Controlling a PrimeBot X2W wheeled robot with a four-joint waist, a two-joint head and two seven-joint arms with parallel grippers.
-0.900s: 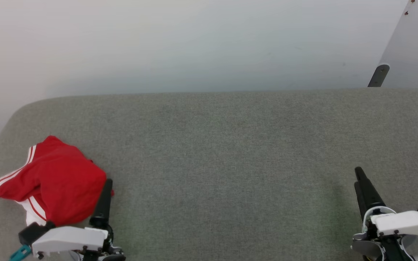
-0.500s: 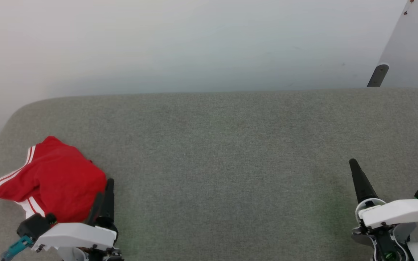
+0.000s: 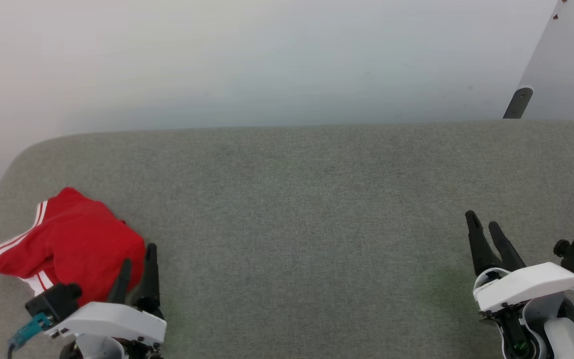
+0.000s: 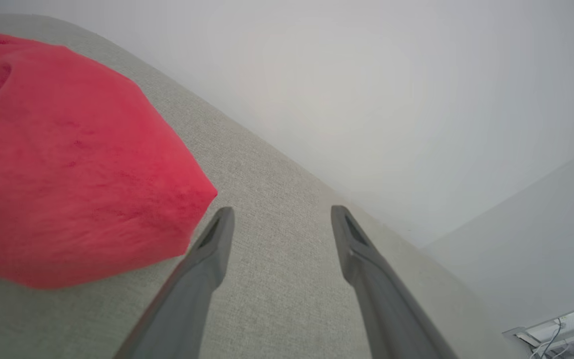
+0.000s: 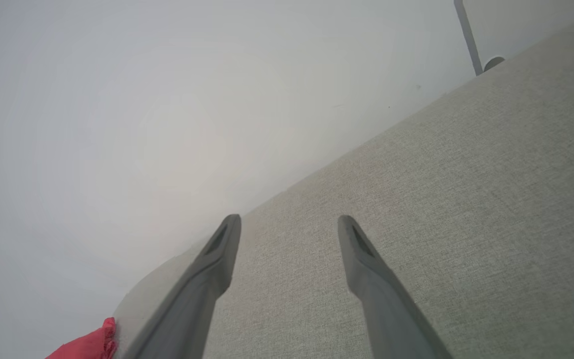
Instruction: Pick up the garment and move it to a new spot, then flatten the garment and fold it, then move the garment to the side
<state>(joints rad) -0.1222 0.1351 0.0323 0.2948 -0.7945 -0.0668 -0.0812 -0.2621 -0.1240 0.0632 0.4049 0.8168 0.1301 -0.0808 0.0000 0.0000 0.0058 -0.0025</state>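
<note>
Bunched garment [image 3: 68,244] near desk [image 3: 287,199] left edge; left gripper [image 3: 139,254] beside it, right gripper [image 3: 481,219] well apart; both jaws spread, empty.

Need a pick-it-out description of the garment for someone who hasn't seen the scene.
Start from the big grey fabric-covered surface against the pale wall. At its near left corner, beside the left end effector, lies the garment. A rumpled red bundle with white stripes; nothing else there is red.

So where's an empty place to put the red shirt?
The grey top is bare all the way from the left gripper to the right gripper, and back to the white wall. It's crowded at the near left corner, where the shirt lies bunched beside the left gripper.
</note>
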